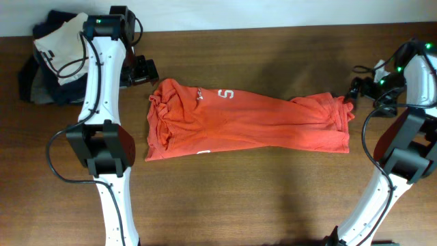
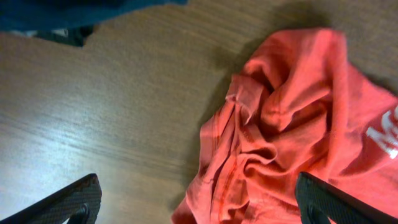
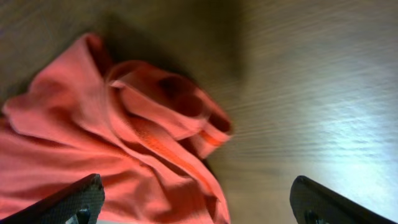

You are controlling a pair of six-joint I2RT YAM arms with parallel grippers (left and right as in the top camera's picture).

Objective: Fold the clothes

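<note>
The red-orange t-shirt [image 1: 246,123] lies crumpled in a long band across the middle of the wooden table, white lettering partly showing. My left gripper [image 1: 145,70] is open and empty, hovering just beyond the shirt's upper left corner; its wrist view shows the bunched cloth [image 2: 292,124] between and ahead of the spread fingers [image 2: 199,205]. My right gripper [image 1: 356,89] is open and empty above the shirt's right end; its wrist view shows the hem folds [image 3: 124,137] under the left finger, with the fingers [image 3: 196,202] wide apart.
A pile of other garments, white with dark trim over navy and grey [image 1: 51,58], sits at the table's back left corner; its dark edge shows in the left wrist view [image 2: 68,15]. Wooden table [image 1: 239,198] lies in front of the shirt.
</note>
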